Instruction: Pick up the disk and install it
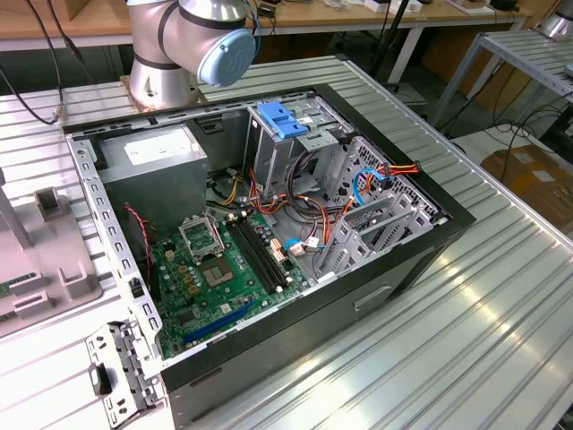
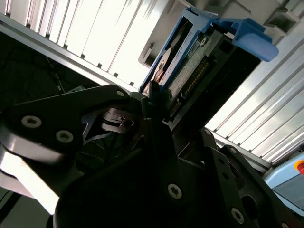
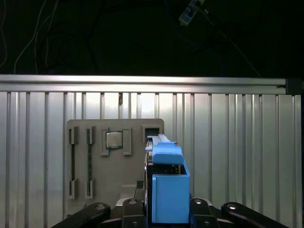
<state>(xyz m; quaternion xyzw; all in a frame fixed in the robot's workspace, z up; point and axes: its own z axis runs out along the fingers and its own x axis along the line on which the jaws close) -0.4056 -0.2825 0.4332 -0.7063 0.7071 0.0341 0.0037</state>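
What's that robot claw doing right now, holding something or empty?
Gripper: closed on the disk, which sits clamped between its fingers with the blue plastic rails showing in both wrist views.

1. The arm [image 1: 170,36] is built from rounded silver-grey metal housings.
2. One joint is closed by a round light-blue cap [image 1: 226,55].
3. A pale circular base flange [image 1: 148,90] is fitted beneath the lowest housing.
4. The gripper [image 2: 159,102] is formed of matt black, angular links [image 2: 71,118].
5. The links are fastened with silver socket-head screws [image 2: 174,191]; rounded black pivots [image 3: 97,208] are seen in the first wrist view.
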